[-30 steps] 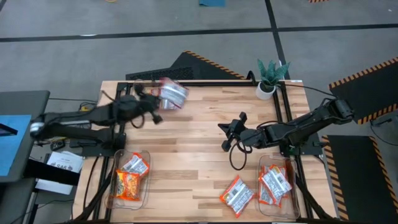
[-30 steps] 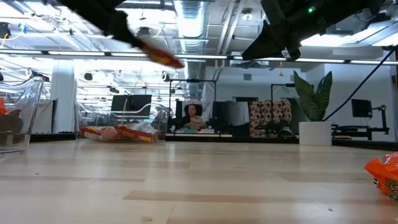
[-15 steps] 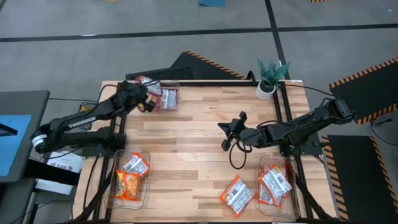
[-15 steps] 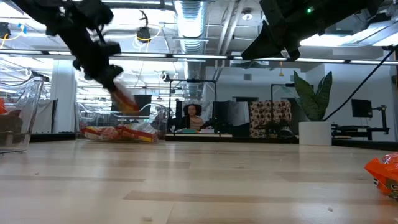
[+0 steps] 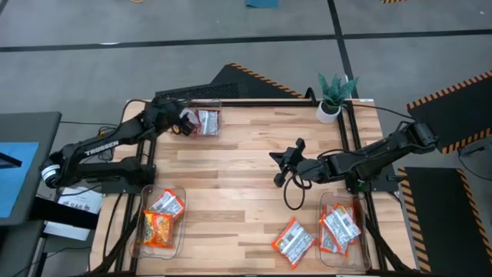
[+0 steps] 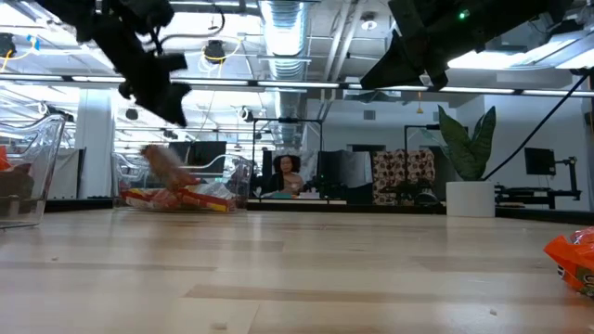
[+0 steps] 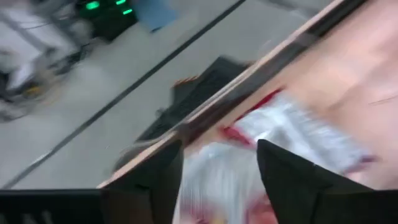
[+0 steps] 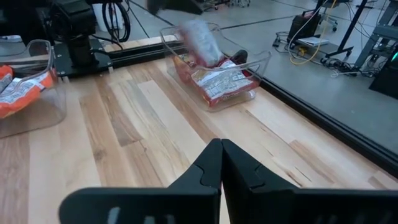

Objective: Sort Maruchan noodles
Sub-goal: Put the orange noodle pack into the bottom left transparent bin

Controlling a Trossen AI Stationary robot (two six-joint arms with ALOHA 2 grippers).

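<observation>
High view, and over on the left side the left hand is up at the far-left corner of the pale wooden plank surface, right beside the clear plastic bin at the far edge. Its fingers stand apart with nothing between them; the left wrist view looks straight past the two dark fingers at blurred silver-white crinkly ramen packets with red print lying below. In the low view one packet shows as a smear just under that hand, above the packets already in the bin, and apart from the hand.

Nearer the camera than that bin, at the surface's near-left corner, a second clear plastic bin holds orange-yellow flat ramen packets.

Across toward the middle now: the right hand hangs over the centre of the surface, well apart from the far bin, fingers pressed together and gripping nothing, as the right wrist view shows with its two dark fingers meeting. That same view looks across at the far bin with silver-white packets inside.

Further right, one silver-white packet with orange print lies loose on the surface near the front edge, just beside a third clear plastic bin holding more of the same packets. A small green potted plant in a white pot sits at the far-right corner.
</observation>
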